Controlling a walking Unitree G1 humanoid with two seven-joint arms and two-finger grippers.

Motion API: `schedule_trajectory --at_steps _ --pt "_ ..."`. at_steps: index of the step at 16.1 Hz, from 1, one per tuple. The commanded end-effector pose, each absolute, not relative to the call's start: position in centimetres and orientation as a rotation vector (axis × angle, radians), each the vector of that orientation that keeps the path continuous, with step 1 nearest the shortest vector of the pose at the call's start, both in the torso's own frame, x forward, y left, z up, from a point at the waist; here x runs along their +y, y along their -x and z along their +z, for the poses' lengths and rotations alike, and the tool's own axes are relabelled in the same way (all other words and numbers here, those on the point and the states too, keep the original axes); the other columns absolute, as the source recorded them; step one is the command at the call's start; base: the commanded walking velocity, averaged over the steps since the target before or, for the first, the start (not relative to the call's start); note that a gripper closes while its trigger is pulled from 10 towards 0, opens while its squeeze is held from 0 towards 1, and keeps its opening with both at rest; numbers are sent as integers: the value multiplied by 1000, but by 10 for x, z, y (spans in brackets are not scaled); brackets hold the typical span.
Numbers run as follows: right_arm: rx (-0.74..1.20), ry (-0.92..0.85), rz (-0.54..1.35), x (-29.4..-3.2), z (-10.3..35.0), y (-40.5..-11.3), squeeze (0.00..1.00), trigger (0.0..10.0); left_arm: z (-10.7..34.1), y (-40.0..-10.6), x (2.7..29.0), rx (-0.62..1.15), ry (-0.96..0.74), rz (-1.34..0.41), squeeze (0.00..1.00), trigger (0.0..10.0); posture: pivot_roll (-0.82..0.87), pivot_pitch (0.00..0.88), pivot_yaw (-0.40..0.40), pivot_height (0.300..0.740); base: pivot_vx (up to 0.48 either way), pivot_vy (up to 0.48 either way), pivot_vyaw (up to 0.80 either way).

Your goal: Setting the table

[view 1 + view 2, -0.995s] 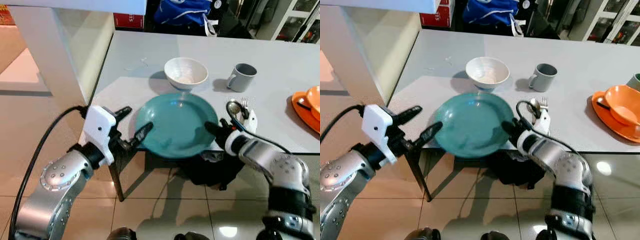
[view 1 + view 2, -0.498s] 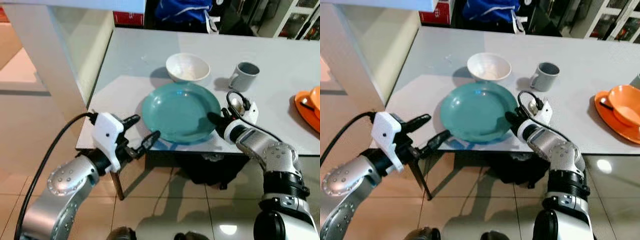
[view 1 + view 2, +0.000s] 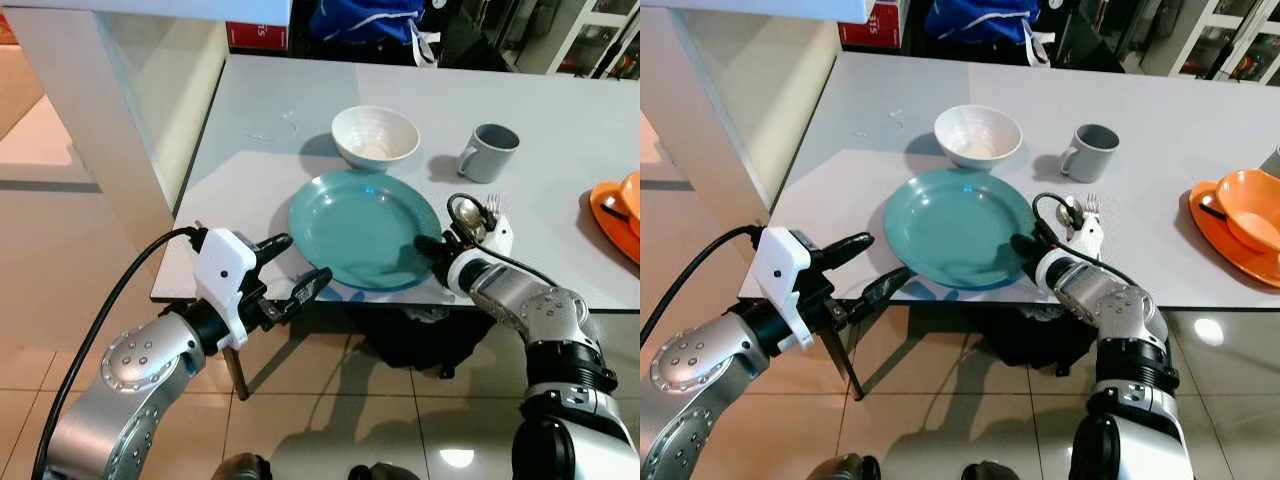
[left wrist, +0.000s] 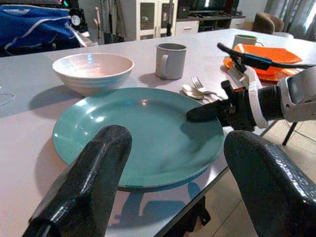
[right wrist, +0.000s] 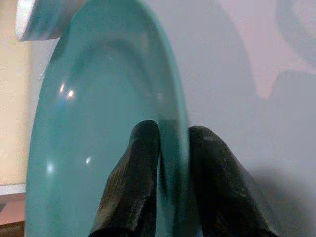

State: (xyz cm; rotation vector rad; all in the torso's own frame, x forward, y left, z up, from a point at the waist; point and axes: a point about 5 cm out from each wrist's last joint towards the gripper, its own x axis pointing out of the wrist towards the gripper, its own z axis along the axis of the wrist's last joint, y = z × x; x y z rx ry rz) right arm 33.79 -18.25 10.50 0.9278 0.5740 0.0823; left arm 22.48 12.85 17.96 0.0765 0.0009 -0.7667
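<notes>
Teal plate [image 3: 364, 228] flat near bench [image 3: 560, 105] front edge | my right tool [image 5: 170, 148] pinches its right rim | left tool [image 3: 294, 270] spread, just off left rim | I judge it stiff, glazed-slick, breakable: hold rim only

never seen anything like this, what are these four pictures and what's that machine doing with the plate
This is a humanoid robot with two silver arms, each ending in a gripper of two black fingers. Two pictures come from cameras in its head, looking down at a grey table. The other two come from cameras on its wrists, looking along the fingers.

On the table lie a teal plate, a white bowl, a grey mug, a spoon and fork, and orange dishes at the far right.

The right gripper pinches the teal plate's rim, one finger above and one below. The left gripper hangs open just off the table's near edge, holding nothing.
</notes>
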Motion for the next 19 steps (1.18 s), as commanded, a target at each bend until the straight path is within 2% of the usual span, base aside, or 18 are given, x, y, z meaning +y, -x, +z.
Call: schedule_trajectory --at_steps 1,4,5,6,8,9,11,12,15,19 --pt "568 -903 60 -188 104 -338 1000 10000 183 -223 125 -9 -79 -791 0 10000 37 91 -50 740 0 0 0" --pt "476 -791 31 -195 114 -343 1000 10000 184 -225 129 -17 -98 -755 0 10000 40 90 -56 740 0 0 0" --pt "364 -734 48 -200 130 -344 0 10000 183 -229 134 -7 -118 -695 0 10000 41 90 -57 740 0 0 0" --pt "309 -727 68 -201 139 -343 0 10000 184 -231 136 -14 -119 -654 0 10000 44 90 -59 740 0 0 0" --pt "136 -606 119 -205 171 -326 0 10000 187 -240 145 -53 -137 -525 0 10000 36 89 -50 740 0 0 0" --pt "136 -606 119 -205 171 -326 0 10000 187 -240 145 -53 -137 -525 0 10000 36 89 -50 740 0 0 0" --pt "25 -387 151 -197 187 -307 0 10000 186 -247 146 -54 -136 -443 0 10000 16 75 -32 740 0 0 0" --pt "-41 -234 257 -174 190 -287 0 10000 188 -251 147 -91 -156 -362 0 10000 10 74 -31 740 0 0 0" --pt "-24 -288 258 -164 178 -275 0 10000 189 -251 140 -113 -180 -356 0 10000 17 67 -36 740 0 0 0" --pt "-42 -273 298 -149 176 -270 0 10000 187 -251 137 -123 -181 -347 0 10000 19 58 -36 740 0 0 0"
